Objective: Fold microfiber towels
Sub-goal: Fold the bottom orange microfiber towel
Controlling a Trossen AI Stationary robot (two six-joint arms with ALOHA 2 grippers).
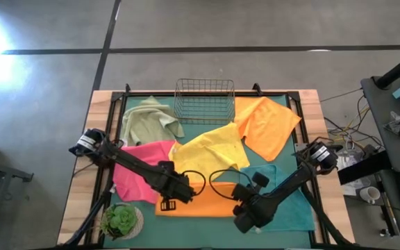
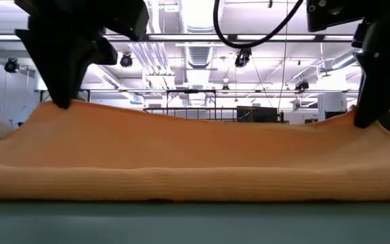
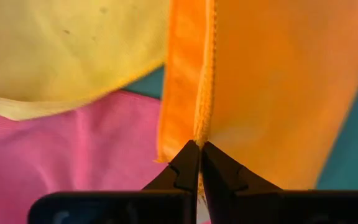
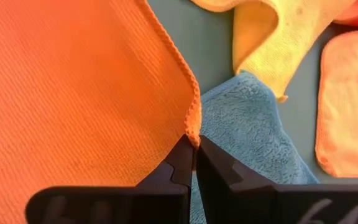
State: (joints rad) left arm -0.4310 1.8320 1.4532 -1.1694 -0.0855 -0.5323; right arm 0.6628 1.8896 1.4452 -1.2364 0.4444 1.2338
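Left gripper point(image 3: 199, 149) and right gripper point(image 4: 194, 146) each clenched on orange towel point(image 1: 210, 201) hem. Tip: keep both level, lay edge onto edge, release together.

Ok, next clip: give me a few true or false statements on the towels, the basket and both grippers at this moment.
1. Both grippers pinch the same orange towel. True: the left gripper and the right gripper are each shut on its edge.
2. The wire basket holds folded towels. False: it is empty.
3. The pink towel lies beside the yellow towel. True.
4. The second orange towel is neatly folded. False: it lies spread, rumpled.
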